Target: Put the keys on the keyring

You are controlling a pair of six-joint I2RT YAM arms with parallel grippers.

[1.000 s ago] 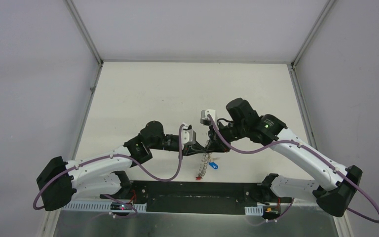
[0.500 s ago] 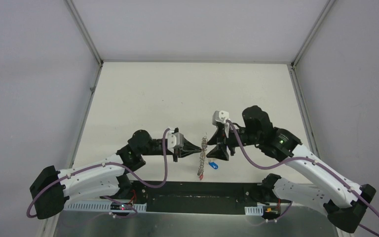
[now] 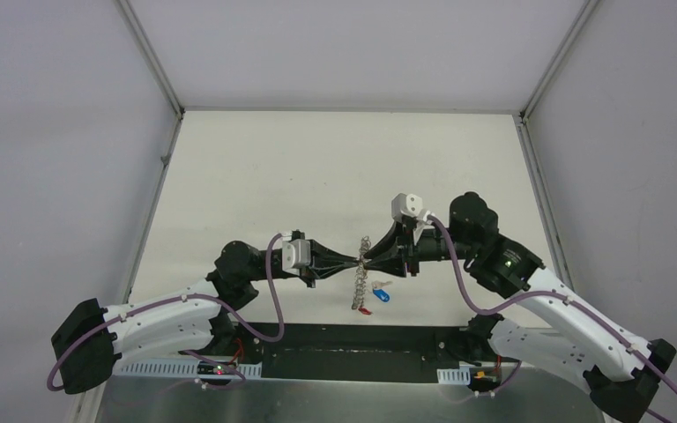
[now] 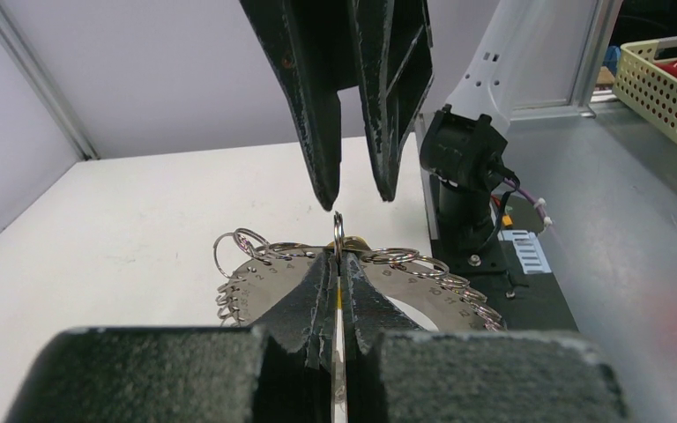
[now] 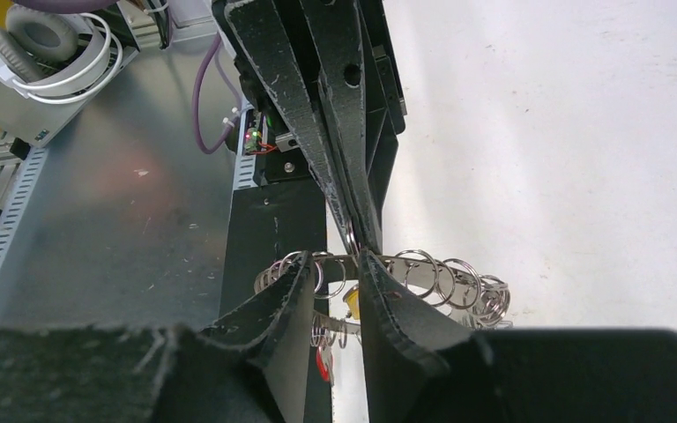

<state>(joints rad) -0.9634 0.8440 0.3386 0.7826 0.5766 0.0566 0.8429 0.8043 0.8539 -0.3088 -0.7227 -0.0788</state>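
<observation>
By the worktop's near edge our left gripper [image 4: 337,257] clenched a ring [image 4: 338,226]; our right gripper [image 5: 336,261] hung released beside it. Next, we judged, came fetching the blue-tagged key [image 3: 381,295].

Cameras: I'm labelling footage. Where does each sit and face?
Top external: above and behind, looking down at the table; left arm and right arm show.
Left wrist: looks along the left hand, shut on a keyring, at the right hand.
Right wrist: faces back over its open fingers.
Both wrist views share the ring plate.
</observation>
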